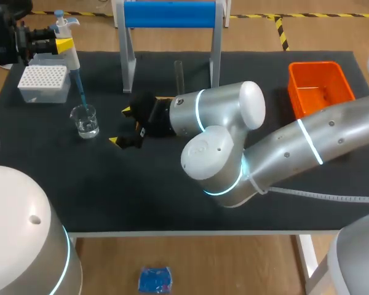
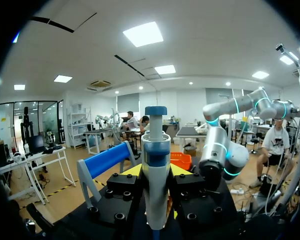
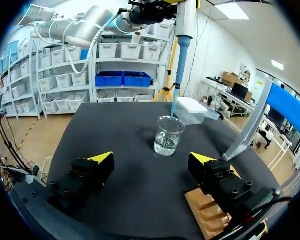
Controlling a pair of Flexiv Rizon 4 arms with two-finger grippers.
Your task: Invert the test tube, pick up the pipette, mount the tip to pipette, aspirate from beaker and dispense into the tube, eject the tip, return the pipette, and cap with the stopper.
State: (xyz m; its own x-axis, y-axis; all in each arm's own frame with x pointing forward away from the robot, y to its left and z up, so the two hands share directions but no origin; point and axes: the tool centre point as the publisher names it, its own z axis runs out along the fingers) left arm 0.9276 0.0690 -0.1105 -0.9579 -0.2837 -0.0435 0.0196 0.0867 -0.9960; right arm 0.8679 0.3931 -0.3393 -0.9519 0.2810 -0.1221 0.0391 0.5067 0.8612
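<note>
My left gripper is at the table's back left, shut on the white and blue pipette, which stands upright. In the left wrist view the pipette stands between the yellow-tipped fingers. Its blue tip reaches down into the glass beaker, which holds some clear liquid. My right gripper lies low over the mat to the right of the beaker, open and holding nothing. In the right wrist view the beaker stands ahead of the open right gripper, with the tip dipping into it. A clear test tube stands upright near the frame.
A white tip box sits behind the beaker at the left. A blue-topped frame with grey legs stands at the back middle. An orange bin is at the back right. A wooden block lies under my right gripper.
</note>
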